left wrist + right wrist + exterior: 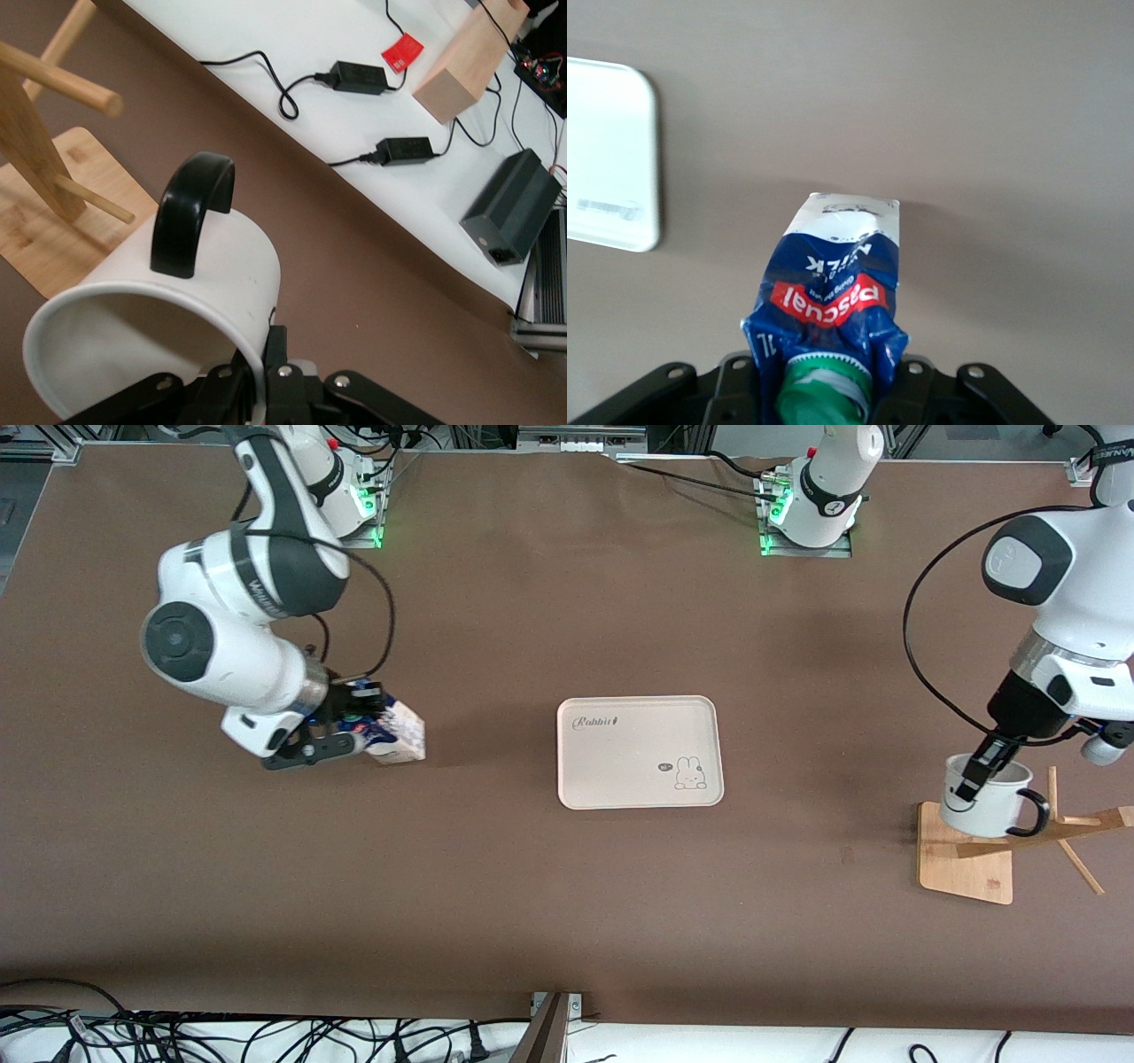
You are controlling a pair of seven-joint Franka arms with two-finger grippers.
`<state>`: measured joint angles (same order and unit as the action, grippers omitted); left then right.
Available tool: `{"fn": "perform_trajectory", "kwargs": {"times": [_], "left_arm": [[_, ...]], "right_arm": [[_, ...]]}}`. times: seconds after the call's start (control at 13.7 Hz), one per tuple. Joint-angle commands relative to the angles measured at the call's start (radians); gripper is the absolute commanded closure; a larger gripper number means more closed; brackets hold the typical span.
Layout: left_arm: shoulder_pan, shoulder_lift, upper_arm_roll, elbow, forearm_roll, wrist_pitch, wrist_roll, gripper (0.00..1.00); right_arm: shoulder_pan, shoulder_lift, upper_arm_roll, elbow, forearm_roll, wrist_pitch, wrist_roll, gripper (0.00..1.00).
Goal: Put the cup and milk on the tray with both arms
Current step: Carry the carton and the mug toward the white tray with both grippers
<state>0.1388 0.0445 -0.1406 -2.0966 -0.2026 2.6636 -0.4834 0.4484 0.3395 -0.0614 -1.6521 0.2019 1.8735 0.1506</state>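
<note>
Toward the right arm's end of the surface, the right gripper (354,722) has its jaws closed on the top of the milk (396,733) — the carton is tilted, its white base pointing toward the tray (640,752), and the right wrist view shows its gable crumpled between the jaws with the green cap (822,390) next to them. Whether the carton's base touches the surface cannot be told.

Middle of the surface: the tray lies flat with nothing on it, its "Rabbit" script at the corner toward the robots' bases and the rabbit drawing at the corner nearest the front camera.

At the left arm's end, the left gripper (981,772) holds the cup (985,795) by its rim — one finger inside, one outside against the wall, as the left wrist view shows. The cup's black handle (190,212) points toward the wooden rack (970,859), and the cup is over the rack's flat base beside its pegs; whether it rests on the base cannot be told.
</note>
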Motion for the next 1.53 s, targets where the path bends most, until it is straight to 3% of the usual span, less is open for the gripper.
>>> {"fn": "perform_trajectory", "kwargs": {"times": [0.0, 0.29, 0.73, 1.17, 1.46], "left_arm": [[0.002, -0.049, -0.049, -0.014, -0.014, -0.056, 0.025, 1.00], [0.002, -0.077, -0.083, 0.027, -0.014, -0.224, 0.025, 1.00], [0.001, -0.066, -0.102, 0.254, -0.012, -0.824, 0.028, 1.00], [-0.008, -0.011, -0.165, 0.375, 0.063, -1.076, 0.026, 1.00], [-0.011, 0.035, -0.238, 0.418, 0.068, -1.130, 0.019, 1.00]], "right_arm": [[0.155, 0.168, -0.008, 0.214, 0.018, -0.022, 0.192, 0.61], [0.277, 0.344, -0.008, 0.440, 0.017, -0.010, 0.384, 0.61], [0.345, 0.384, -0.008, 0.456, 0.017, 0.055, 0.429, 0.61], [0.372, 0.430, -0.009, 0.454, 0.007, 0.119, 0.428, 0.60], [0.375, 0.443, -0.011, 0.454, -0.035, 0.119, 0.426, 0.60]]}}
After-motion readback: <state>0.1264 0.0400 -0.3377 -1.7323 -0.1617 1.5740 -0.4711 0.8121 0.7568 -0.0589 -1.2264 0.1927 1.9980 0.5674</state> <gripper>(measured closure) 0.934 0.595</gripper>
